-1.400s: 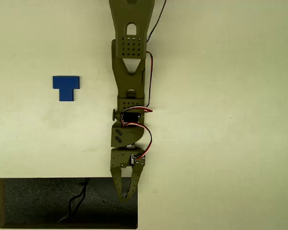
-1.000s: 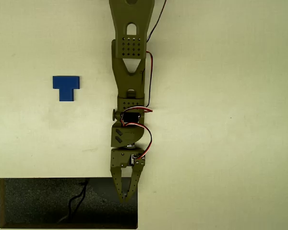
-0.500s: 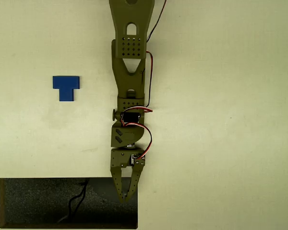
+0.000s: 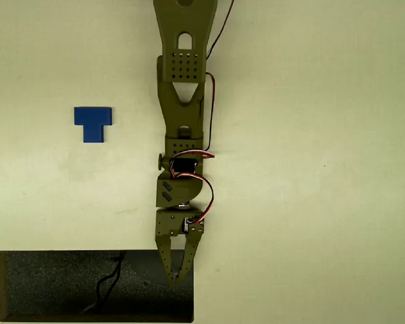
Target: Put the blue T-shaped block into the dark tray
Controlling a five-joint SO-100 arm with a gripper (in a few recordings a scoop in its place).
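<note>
Right now, seen from above, the pale table is the biggest thing, and it looks flat and cream-coloured. Next biggest is the olive-green arm, which comes down from the top edge through the middle of the picture, with red and black wires looping along its right side. Down at the bottom left sits the dark tray, a long black box with a speckled floor and a thin squiggly line on it. The gripper hangs over the right end of the tray, and its two pointy fingers come together at the tips, so it looks pressed together with nothing between them. The blue T-shaped block lies flat on the table at the upper left, well apart from the tray and from the gripper, with its stem pointing toward the tray.
</note>
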